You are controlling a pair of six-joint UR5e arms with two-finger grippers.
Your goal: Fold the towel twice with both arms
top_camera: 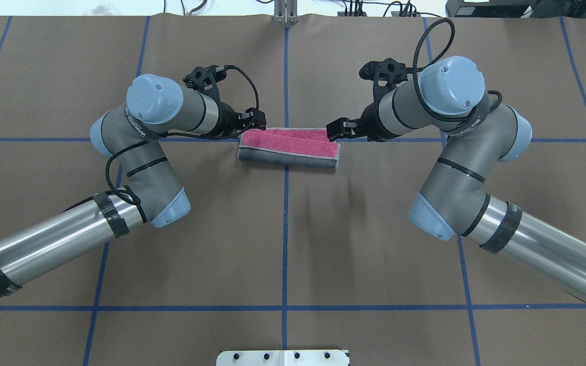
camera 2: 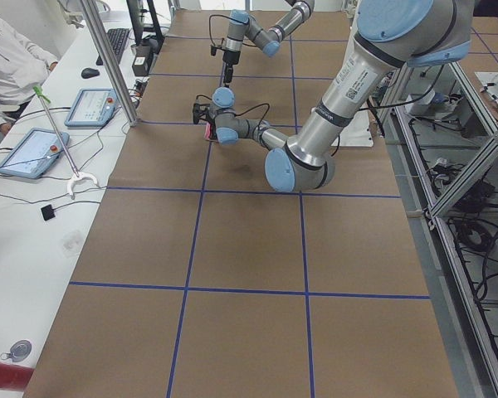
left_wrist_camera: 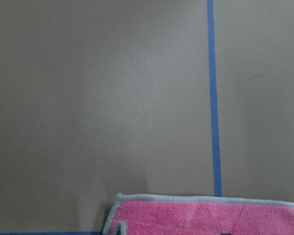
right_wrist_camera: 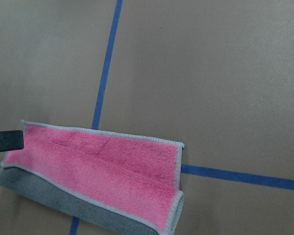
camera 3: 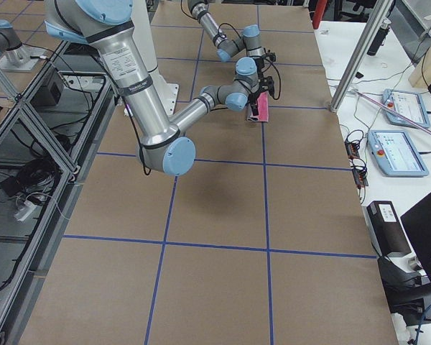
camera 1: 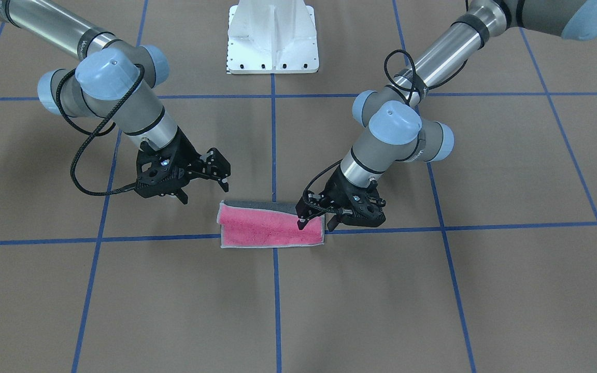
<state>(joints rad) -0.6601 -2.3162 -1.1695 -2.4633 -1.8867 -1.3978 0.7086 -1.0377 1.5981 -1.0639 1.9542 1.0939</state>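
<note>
Overhead exterior view shows the towel (top_camera: 288, 147) on the brown table (top_camera: 196, 244) as a long strip: a soft grey fold nearest me, the fluffy pink face behind. I judge the first fold is done. My left gripper (camera 1: 317, 223) straddles one short end, jaws apart and holding nothing. My right gripper (camera 1: 202, 189) hovers wide open and empty beside the other end. The next move calls for pinching one end.
</note>
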